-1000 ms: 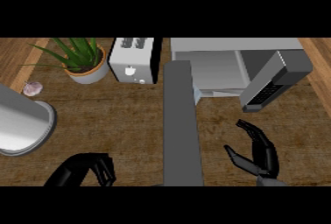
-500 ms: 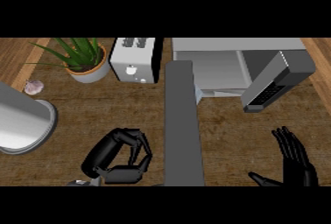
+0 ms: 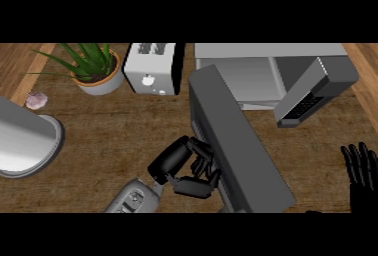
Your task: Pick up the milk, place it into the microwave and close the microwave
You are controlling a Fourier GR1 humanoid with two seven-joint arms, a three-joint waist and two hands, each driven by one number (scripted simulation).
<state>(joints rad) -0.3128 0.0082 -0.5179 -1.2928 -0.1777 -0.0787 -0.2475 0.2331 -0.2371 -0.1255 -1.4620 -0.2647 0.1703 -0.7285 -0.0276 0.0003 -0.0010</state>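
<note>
Nothing held in the left hand (image 3: pixel 181 165), just curled up right against the open microwave door (image 3: pixel 236 150). Looks like the closing bit, so probably most of the way through, but door not shut yet. Can't spot the milk anywhere; maybe tucked deeper inside the microwave (image 3: pixel 244 75), can't tell from up here. Over at the right edge, right hand (image 3: pixel 362 172) flat open, resting.
</note>
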